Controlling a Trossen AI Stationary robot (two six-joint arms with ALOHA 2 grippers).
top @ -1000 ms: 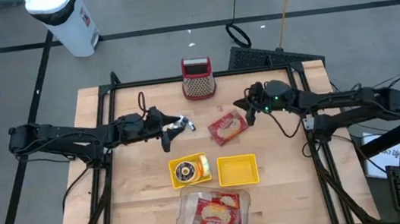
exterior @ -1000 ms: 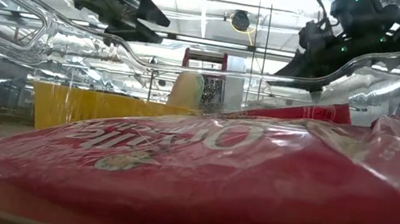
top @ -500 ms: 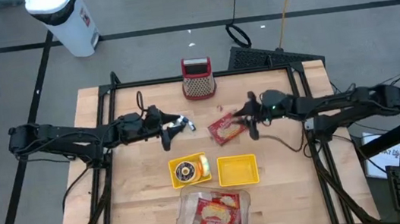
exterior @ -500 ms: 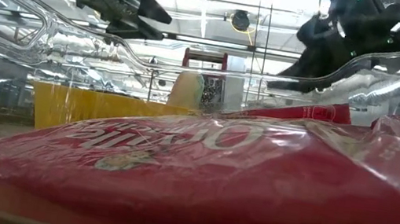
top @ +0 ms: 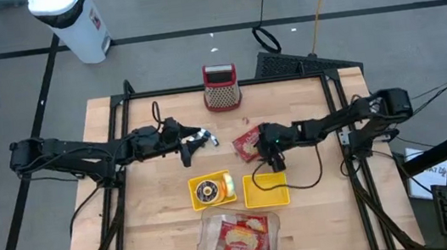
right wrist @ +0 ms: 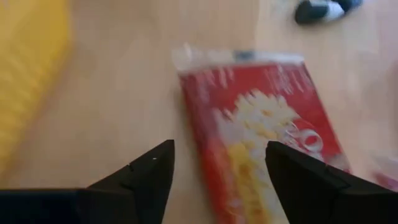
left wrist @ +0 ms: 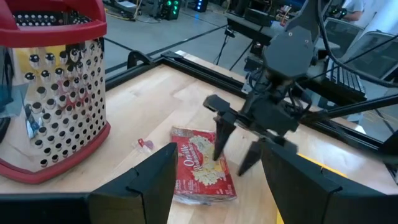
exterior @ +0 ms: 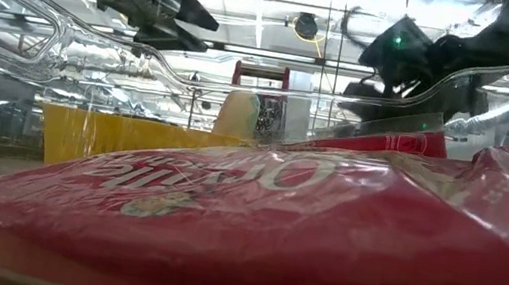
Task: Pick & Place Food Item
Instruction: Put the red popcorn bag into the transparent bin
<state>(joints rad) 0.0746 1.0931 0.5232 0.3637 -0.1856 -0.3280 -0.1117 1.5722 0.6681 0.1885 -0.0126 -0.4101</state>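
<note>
Right gripper hangs with fingers spread above the red popcorn packet, which lies flat mid-table, unheld. Risk: the flat film slips from the fingertips — a descent at the packet's edge would push it aside. Left gripper waits open nearby; yellow tray stands just beside — grater sits behind
</note>
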